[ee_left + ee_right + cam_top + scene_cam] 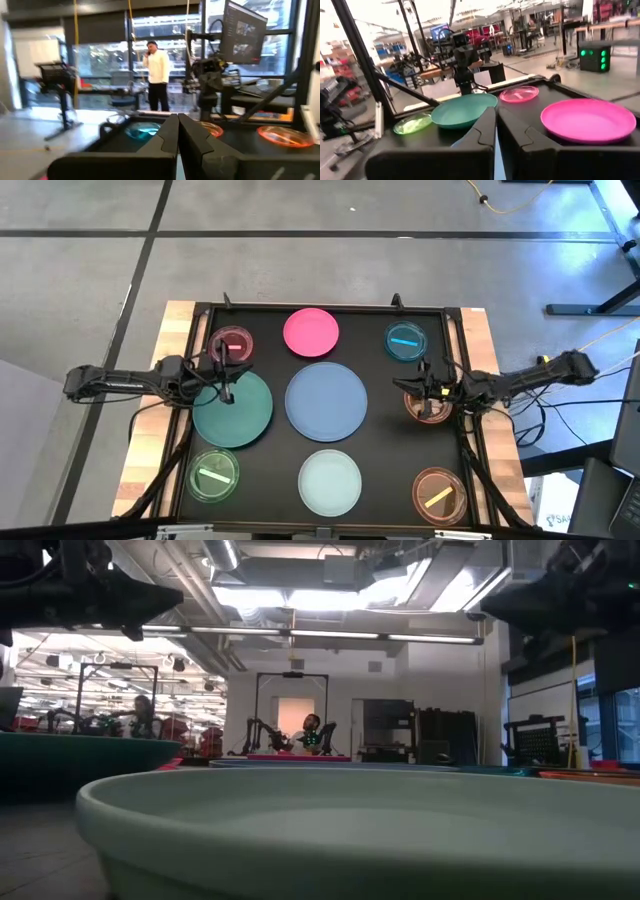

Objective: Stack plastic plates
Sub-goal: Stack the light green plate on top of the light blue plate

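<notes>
Nine plates lie flat on the black mat. In the high view they are the blue-grey plate (326, 400), dark green plate (240, 415), pink plate (311, 331), pale mint plate (330, 481) and small translucent dishes: pink (231, 343), blue (406, 341), green (213, 475), orange (439, 493) and another orange (432, 408). My left gripper (225, 383) hovers shut over the dark green plate's far rim. My right gripper (428, 383) hovers shut over the nearer-to-centre orange dish. Both wrist views show the fingers together, the left gripper (177, 131) and the right gripper (496, 125).
The mat sits in a black frame (320, 308) on a wooden table (178, 315). In the low view the pale mint plate (300, 820) fills the foreground. A person (157, 75) stands in the room beyond the table. Bare mat lies between the plates.
</notes>
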{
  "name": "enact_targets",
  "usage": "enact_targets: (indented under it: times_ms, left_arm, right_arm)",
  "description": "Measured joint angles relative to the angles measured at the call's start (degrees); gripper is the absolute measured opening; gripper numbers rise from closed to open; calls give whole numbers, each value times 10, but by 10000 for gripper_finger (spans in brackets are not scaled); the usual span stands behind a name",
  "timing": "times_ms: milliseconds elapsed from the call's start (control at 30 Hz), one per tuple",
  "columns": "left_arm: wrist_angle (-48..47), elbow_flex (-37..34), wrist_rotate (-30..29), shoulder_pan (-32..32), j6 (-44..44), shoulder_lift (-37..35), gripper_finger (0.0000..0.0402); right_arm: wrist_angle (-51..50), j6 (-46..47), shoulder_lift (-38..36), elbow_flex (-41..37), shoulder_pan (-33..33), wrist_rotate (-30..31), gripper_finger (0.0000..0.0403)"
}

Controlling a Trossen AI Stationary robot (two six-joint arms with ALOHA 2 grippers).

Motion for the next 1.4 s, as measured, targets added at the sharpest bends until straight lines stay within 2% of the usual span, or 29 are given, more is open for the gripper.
enact_targets:
  times_ms: [200, 433, 633, 767, 933, 1033, 1233, 1400]
  left_arm:
    - [-1, 0, 22, 0, 3, 0, 1]
    - [11, 0, 27, 0, 5, -2, 1]
    - [12, 0, 27, 0, 8, -2, 1]
    - [12, 0, 28, 0, -2, -2, 1]
    - [6, 0, 29, 0, -2, -2, 1]
    - [6, 0, 29, 0, -2, -2, 1]
    - [6, 0, 28, 0, -2, -2, 1]
    - [6, 0, 27, 0, -2, -2, 1]
  right_arm:
    - [22, -17, 177, 87, -18, 26, 12]
    - [19, -27, 355, 227, -64, -36, 12]
    - [13, -36, 518, 350, -64, -46, 12]
    - [8, -70, 623, 435, -64, -78, 12]
    - [-61, -99, 736, 563, -64, -101, 16]
    - [-137, -121, 795, 645, -64, -117, 39]
    - [-283, -185, 898, 809, -64, -184, 119]
    - [-368, -255, 963, 907, -63, -214, 163]
